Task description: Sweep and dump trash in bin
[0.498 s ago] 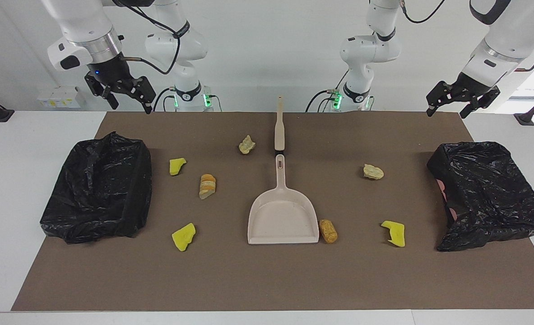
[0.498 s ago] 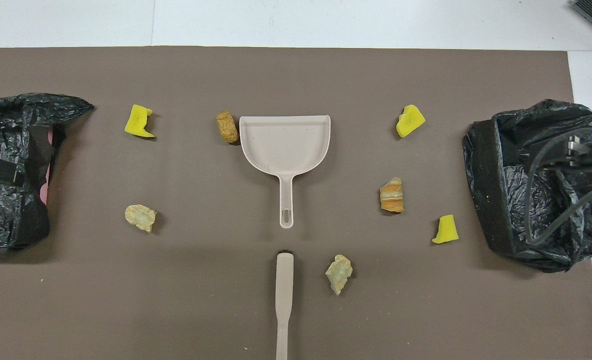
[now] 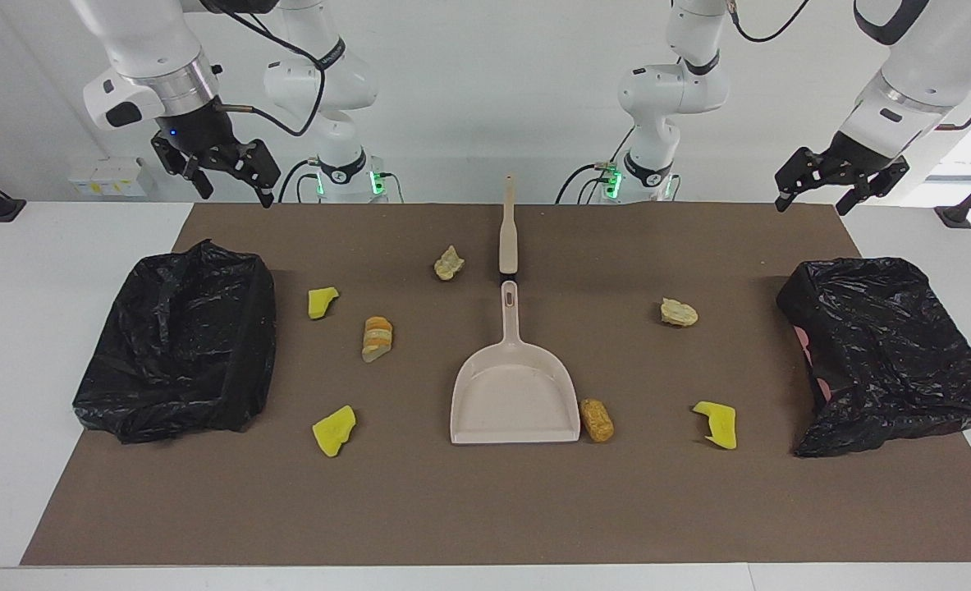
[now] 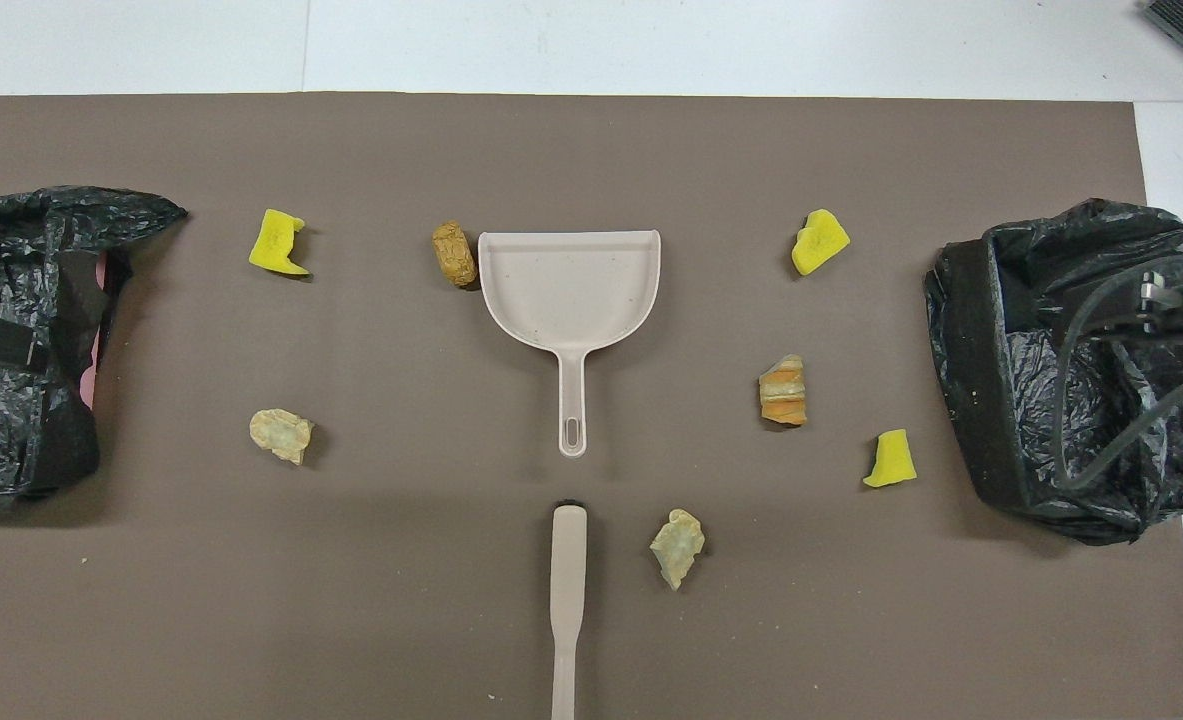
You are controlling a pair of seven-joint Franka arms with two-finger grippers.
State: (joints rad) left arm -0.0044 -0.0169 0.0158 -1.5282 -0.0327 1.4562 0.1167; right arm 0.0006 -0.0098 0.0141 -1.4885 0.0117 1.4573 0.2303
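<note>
Seven trash lumps point(image 3: 377, 337) scattered on mat around dustpan point(image 3: 515, 396); judged light, soft, easily rolled. Brush point(image 3: 508, 230) best gripped mid-handle. Left claw point(image 3: 838, 182) and right claw point(image 3: 221, 171) raised, released, empty.

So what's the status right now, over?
Left gripper and right gripper open, raised, holding nothing. Seven trash lumps unswept around dustpan; brush untouched. Nothing blocking.

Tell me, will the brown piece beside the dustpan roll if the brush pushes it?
The brown piece looks rounded like a short cylinder, so it may roll. It seems small and probably light. It lies against the dustpan wall, which could stop it.
</note>
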